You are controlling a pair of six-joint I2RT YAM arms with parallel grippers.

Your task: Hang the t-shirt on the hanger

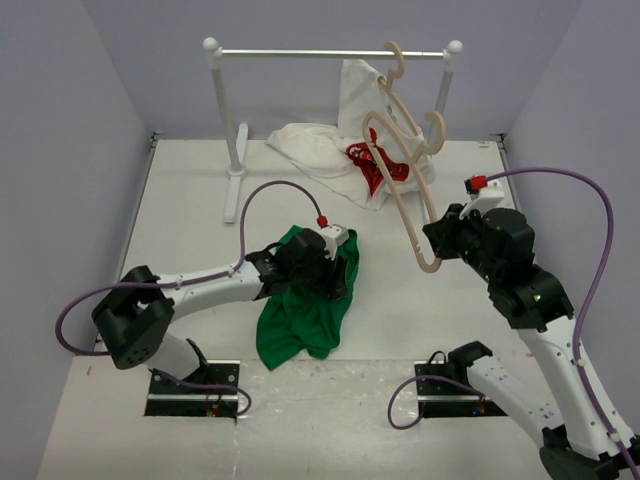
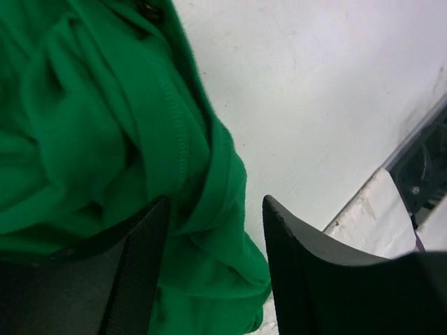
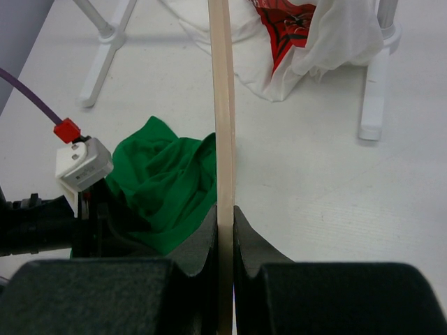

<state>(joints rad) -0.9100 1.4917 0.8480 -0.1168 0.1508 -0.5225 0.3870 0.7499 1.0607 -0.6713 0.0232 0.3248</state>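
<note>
The green t-shirt lies crumpled on the table in front of the left arm; it also shows in the left wrist view and the right wrist view. My left gripper hangs low over the t-shirt's upper right part. Its jaws stand open, with a fold of green cloth lying loose between them and bare table showing beside the right finger. My right gripper is shut on the pale wooden hanger, which it holds off the table and tilted. The hanger's bar runs straight up between the closed fingers.
A white clothes rack with a metal rail stands at the back, its left foot on the table. A white t-shirt with a red print lies heaped below the rail. Another wooden hook hangs on the rail.
</note>
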